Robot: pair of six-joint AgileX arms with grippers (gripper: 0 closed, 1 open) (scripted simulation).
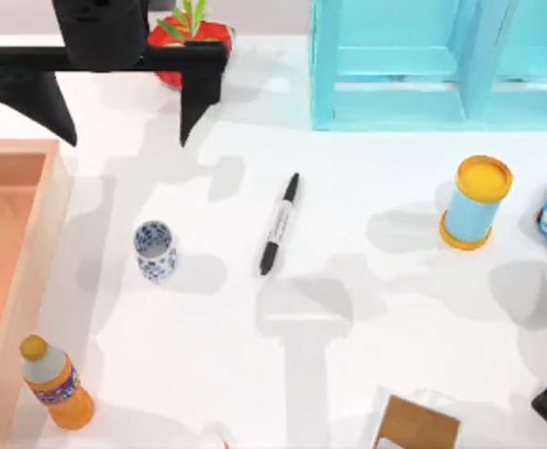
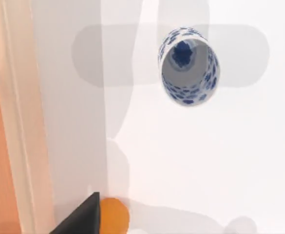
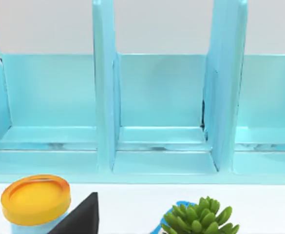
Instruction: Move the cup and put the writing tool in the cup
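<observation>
From above, the left gripper (image 1: 123,117) hangs at the far left of the white table (image 1: 348,374), its two black fingers (image 1: 198,98) spread wide apart with nothing between them. The cup (image 1: 154,250), white with a blue pattern, stands upright nearer the camera than this gripper and well apart from it. The writing tool (image 1: 280,224), a black marker with a white label band, lies flat on the table to the right of the cup, not touching it, and lies at a slant. Along the left edge sits an orange-brown tray (image 1: 30,178); an orange bottle (image 1: 56,383) stands near the tray's front corner. A red pot with a green plant (image 1: 191,33) stands behind the left gripper, a turquoise shelf unit (image 1: 441,65) occupies the far right, and a light-blue cylinder with yellow rims (image 1: 477,201) stands in front of it. Left wrist view: the cup (image 2: 188,66) is seen from over its open mouth, showing a blue-patterned inside; one black fingertip (image 2: 81,219) enters at the frame edge, clear of the cup, with an orange object just beside it, and the tray wall (image 2: 10,122) runs along one side. Right wrist view: one black fingertip (image 3: 79,219) of the right gripper shows before the shelf unit's (image 3: 157,97) three compartments, alongside the yellow-rimmed cylinder (image 3: 35,200) and a green succulent (image 3: 200,222); how far that gripper stands open cannot be told.
</observation>
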